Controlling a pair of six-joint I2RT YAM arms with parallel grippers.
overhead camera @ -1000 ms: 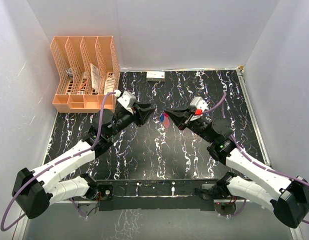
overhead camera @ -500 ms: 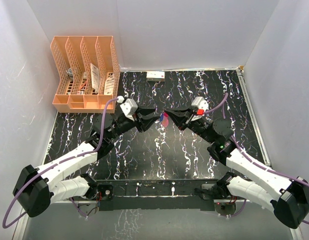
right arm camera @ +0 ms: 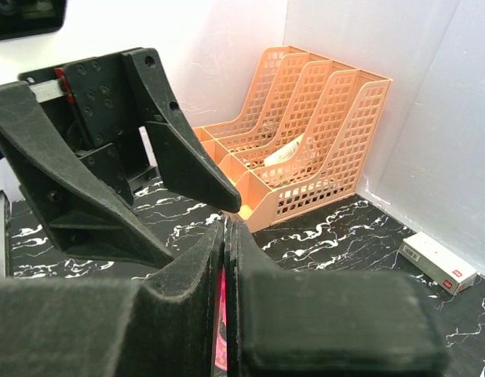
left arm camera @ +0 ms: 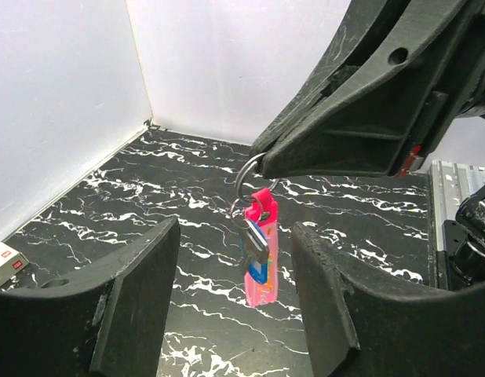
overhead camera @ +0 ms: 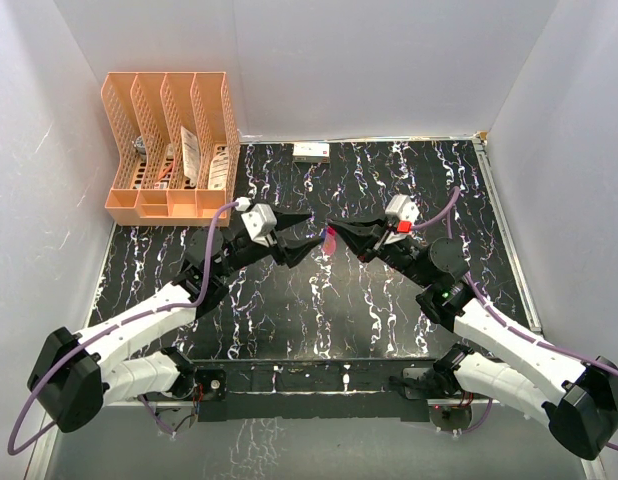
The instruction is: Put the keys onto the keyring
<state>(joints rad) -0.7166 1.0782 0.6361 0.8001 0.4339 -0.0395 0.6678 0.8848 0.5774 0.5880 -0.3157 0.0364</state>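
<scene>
Your right pincer [overhead camera: 334, 228] is closed on the keyring [left arm camera: 247, 174] and holds it above the desk [overhead camera: 389, 180], mid-scene. The red strap [left arm camera: 263, 267] hangs below the ring with a blue-headed key [left arm camera: 255, 234] against it. The silvery key cannot be made out. Your left pincer [overhead camera: 315, 226] is open, just left of the strap; contact cannot be told.

Your right gripper [right arm camera: 225, 229] sits pressed closed at 6 o'clock, a red-pink sliver of the keyring [right arm camera: 221, 326] showing between its fingers. The left gripper [right arm camera: 199, 234] gapes at 9 o'clock. An orange file organizer [right arm camera: 305, 149] stands at 1 o'clock.
</scene>
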